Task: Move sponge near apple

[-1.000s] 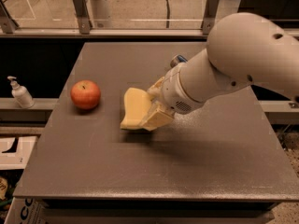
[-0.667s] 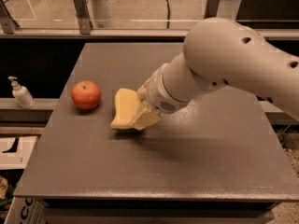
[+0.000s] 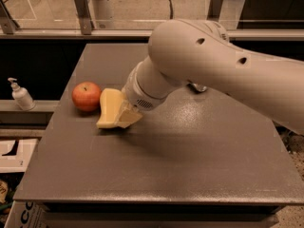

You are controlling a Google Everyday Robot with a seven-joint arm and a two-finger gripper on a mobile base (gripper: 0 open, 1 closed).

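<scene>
The pale yellow sponge (image 3: pixel 108 108) is at the left middle of the dark table (image 3: pixel 190 165), tilted, its lower edge at the table surface. The red-orange apple (image 3: pixel 86 96) stands just left of it, almost touching the sponge's upper edge. My gripper (image 3: pixel 125 117) comes in from the right on the big white arm and is shut on the sponge's right side, with a pale yellow finger (image 3: pixel 131 118) showing below the wrist.
A silver can (image 3: pixel 198 87) peeks out behind the arm at the table's middle. A white pump bottle (image 3: pixel 20 95) stands on a ledge to the left, off the table. A glass railing runs along the back.
The gripper has carried the sponge leftward across the table, from about a sponge's width right of the apple to right beside it.
</scene>
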